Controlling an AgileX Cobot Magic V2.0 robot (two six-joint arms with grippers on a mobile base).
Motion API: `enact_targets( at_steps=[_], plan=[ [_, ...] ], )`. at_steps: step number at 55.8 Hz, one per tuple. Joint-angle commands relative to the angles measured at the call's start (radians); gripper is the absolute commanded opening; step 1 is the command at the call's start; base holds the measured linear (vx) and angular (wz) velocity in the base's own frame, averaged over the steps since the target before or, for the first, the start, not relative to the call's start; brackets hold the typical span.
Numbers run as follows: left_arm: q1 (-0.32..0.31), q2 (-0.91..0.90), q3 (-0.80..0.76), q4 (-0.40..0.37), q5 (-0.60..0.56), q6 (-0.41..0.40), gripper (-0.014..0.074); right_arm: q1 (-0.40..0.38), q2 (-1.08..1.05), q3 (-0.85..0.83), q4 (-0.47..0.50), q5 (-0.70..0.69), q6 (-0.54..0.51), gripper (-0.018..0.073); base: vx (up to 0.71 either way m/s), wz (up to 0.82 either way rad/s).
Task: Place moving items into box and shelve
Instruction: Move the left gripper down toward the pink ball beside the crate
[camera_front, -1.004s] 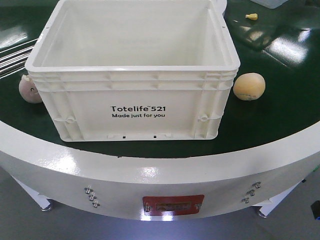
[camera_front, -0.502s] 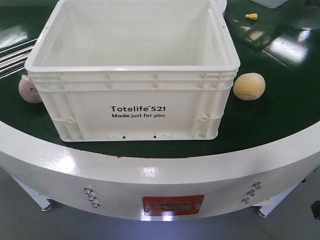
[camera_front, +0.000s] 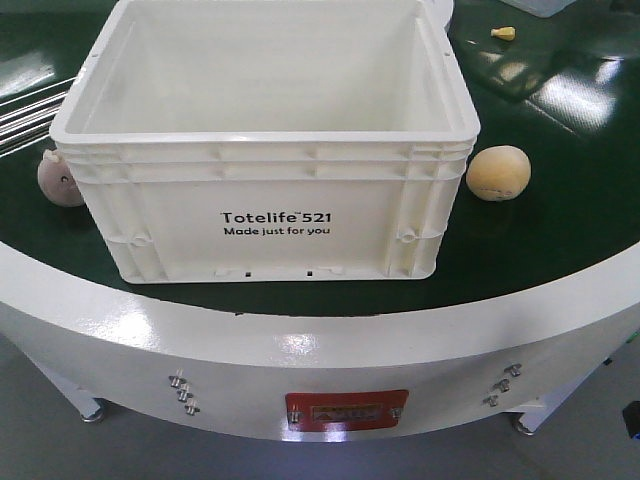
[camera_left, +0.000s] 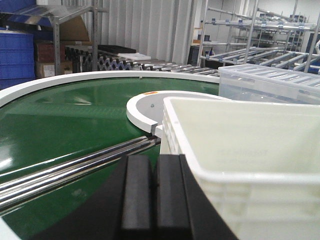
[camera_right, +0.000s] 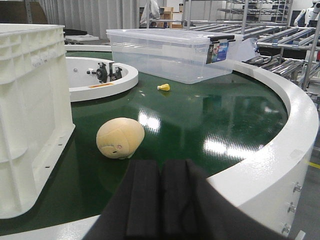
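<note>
The pale pinkish onion-like piece (camera_front: 60, 180) lies on the green belt (camera_front: 570, 220) at the left wall of the white Totelife crate (camera_front: 270, 215), partly hidden by it; whether they touch I cannot tell. The left gripper (camera_left: 155, 165) is rising beside that wall, black pads pressed together on nothing. The crate stands upright with nothing showing inside. It looks stiff and light for its bulk, best lifted under the ribbed rim by both arms. Just right of it, apart, sits the tan-yellow piece (camera_front: 498, 173). It is round and smooth, probably light and prone to roll, so pinch across its middle. The right gripper (camera_right: 161, 170), pads closed and empty, faces it.
</note>
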Motion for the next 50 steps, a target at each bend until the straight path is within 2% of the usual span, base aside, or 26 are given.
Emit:
enact_targets(
  at_steps=[1,8,19,23,28,35,43,50],
  plan=[
    [0.0,0.116,-0.118,-0.003,-0.078,-0.01,-0.0007,0.001,-0.008,0.005,-0.006,-0.088,-0.01,-0.0008,0.0,0.0],
    [0.0,0.24,-0.21,-0.003,-0.077,-0.01,-0.0007,0.001,-0.008,0.005,-0.006,-0.088,-0.01,-0.0008,0.0,0.0],
    [0.002,0.387,-0.261,-0.003,-0.036,-0.011,-0.0004,0.001,-0.008,0.005,0.028,-0.183,0.041,-0.0008,0.0,0.0],
    [0.017,0.449,-0.296,-0.004,0.003,-0.066,-0.0004,0.001,-0.008,0.005,0.052,-0.218,0.059,-0.0008,0.0,0.0],
    [0.055,0.533,-0.369,-0.002,0.05,-0.177,0.0,0.001,-0.008,0.005,0.068,-0.221,0.062,-0.0008,0.0,0.0],
    [0.102,0.629,-0.488,-0.002,0.098,-0.193,0.0016,0.001,-0.008,0.005,0.111,-0.218,0.063,-0.0008,0.0,0.0],
    [0.125,0.739,-0.62,-0.002,0.152,-0.193,0.0078,0.001,-0.008,0.005,0.198,-0.218,0.087,-0.0008,0.0,0.0],
    [0.125,0.863,-0.71,-0.004,0.215,-0.192,0.0213,0.001,-0.008,0.005,0.226,-0.218,0.087,-0.0004,0.0,0.0]
  ],
)
